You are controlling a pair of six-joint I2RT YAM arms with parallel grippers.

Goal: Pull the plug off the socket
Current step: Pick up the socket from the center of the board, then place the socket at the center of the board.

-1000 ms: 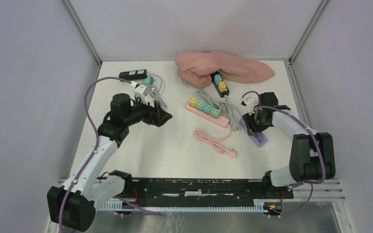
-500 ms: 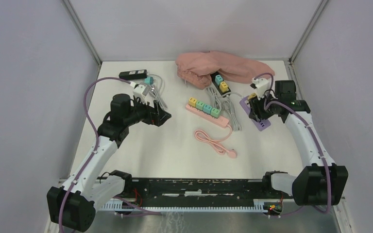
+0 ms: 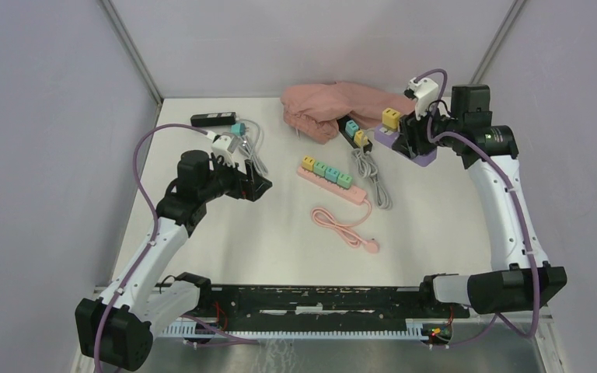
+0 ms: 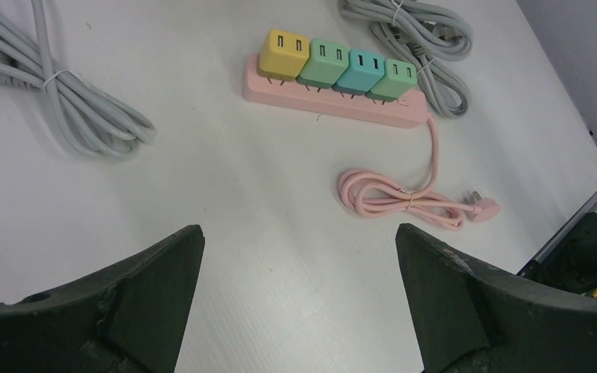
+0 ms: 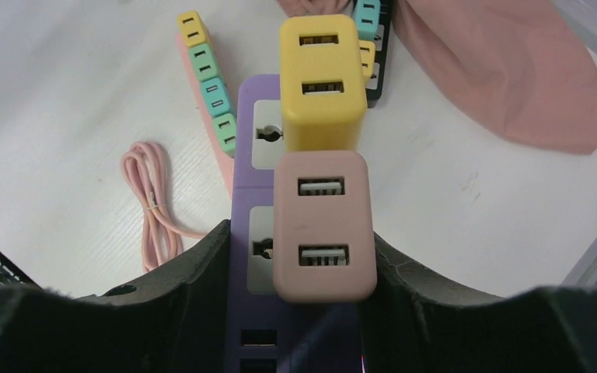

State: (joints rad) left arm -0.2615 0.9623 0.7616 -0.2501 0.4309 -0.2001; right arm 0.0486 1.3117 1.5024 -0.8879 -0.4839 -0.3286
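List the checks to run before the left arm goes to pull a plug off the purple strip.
1. Hold: right gripper clamped on the purple strip: ok.
2. Targets: yellow plug and pink plug seated in the strip, tops exposed: ok.
3. Jaws: left gripper wide open: ok.
4. Position: left gripper beside those plugs: not ok; it hangs over the table, far across from them.
5. Hold firm enough to resist a pull: cannot tell.

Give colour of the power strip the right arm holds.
A purple power strip; clearest in right wrist view.
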